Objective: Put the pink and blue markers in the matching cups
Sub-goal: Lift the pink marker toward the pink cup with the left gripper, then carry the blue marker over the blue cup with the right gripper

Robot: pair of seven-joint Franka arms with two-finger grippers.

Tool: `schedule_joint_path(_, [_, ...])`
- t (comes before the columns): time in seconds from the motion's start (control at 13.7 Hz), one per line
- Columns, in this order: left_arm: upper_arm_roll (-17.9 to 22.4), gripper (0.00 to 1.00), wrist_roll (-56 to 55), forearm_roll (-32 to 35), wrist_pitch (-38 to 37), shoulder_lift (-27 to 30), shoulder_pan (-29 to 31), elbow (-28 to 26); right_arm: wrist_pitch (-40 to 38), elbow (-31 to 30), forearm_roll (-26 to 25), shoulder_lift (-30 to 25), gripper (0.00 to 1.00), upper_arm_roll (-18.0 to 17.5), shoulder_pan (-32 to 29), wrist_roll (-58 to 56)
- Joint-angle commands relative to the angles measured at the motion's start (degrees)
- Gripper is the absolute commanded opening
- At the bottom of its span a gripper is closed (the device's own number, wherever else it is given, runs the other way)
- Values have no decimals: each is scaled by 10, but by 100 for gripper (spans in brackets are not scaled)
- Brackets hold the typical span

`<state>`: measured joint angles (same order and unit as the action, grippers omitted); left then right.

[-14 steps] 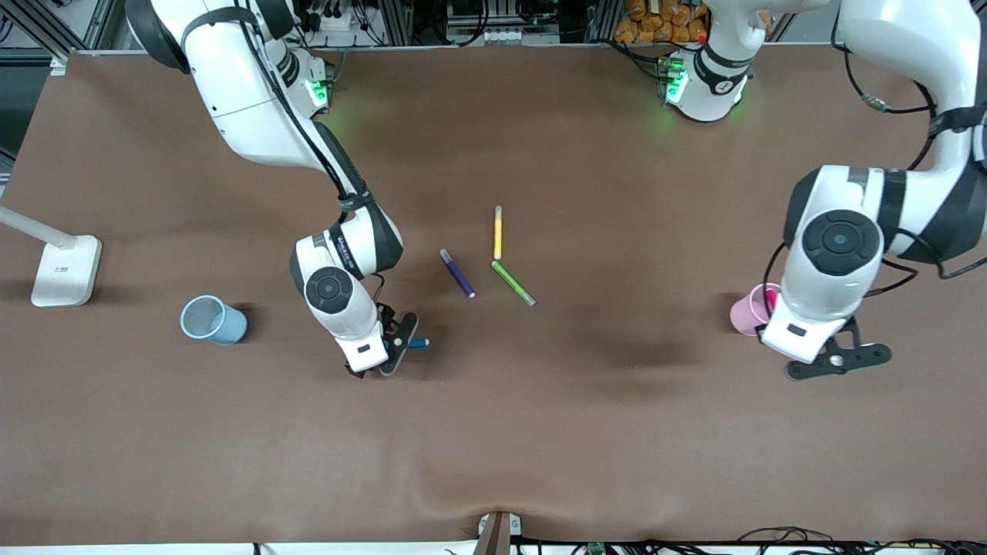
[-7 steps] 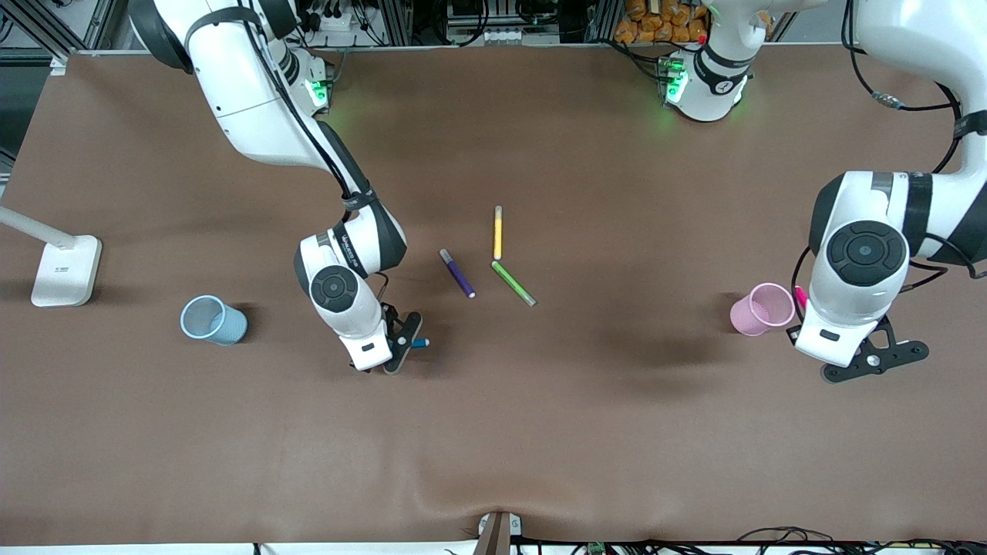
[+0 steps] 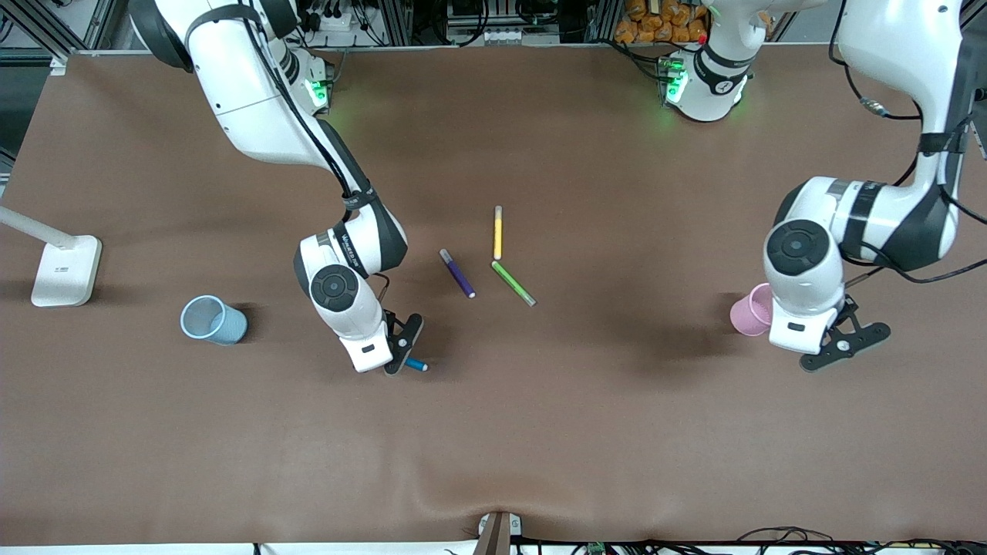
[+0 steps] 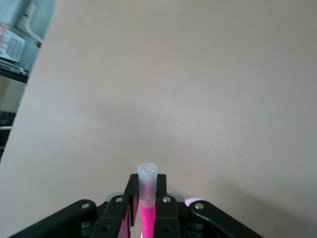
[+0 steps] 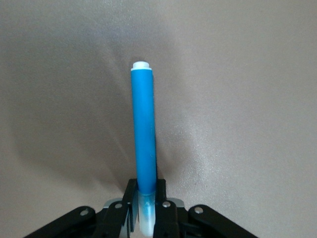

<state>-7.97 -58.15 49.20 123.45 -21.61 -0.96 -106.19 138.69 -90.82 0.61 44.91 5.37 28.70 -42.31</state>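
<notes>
Right gripper (image 5: 147, 210) clamped on blue marker (image 5: 144, 129), low over the table between blue cup (image 3: 210, 319) and purple marker (image 3: 457, 273). Left gripper (image 4: 147, 208) grips pink marker (image 4: 147, 198) beside pink cup (image 3: 752, 310) — neither marker is in its cup. Only wrist views show both grips; front hides the pink marker.

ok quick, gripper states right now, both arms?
Left gripper: shut on the pink marker, by the pink cup.
Right gripper: shut on the blue marker.
</notes>
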Motion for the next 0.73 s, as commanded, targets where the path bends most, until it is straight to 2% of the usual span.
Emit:
schedule_joint_path(0.0, [-7, 0, -102, 65, 16, 24, 1, -52, -17, -5, -14, -17, 0, 7, -3, 9])
schedule_joint_path(0.15, [-14, 0, -161, 92, 21, 23, 0, -68, -88, -4, -16, -46, 0, 32, 0, 4])
schedule_joint_path(0.44, [-18, 0, -180, 92, 21, 18, 0, -69, -209, -3, -25, -118, 0, 75, -3, -19])
schedule_joint_path(0.66, [-19, 0, -221, 106, 21, 13, -5, -81, -291, -3, -81, -146, 0, 97, -4, -20])
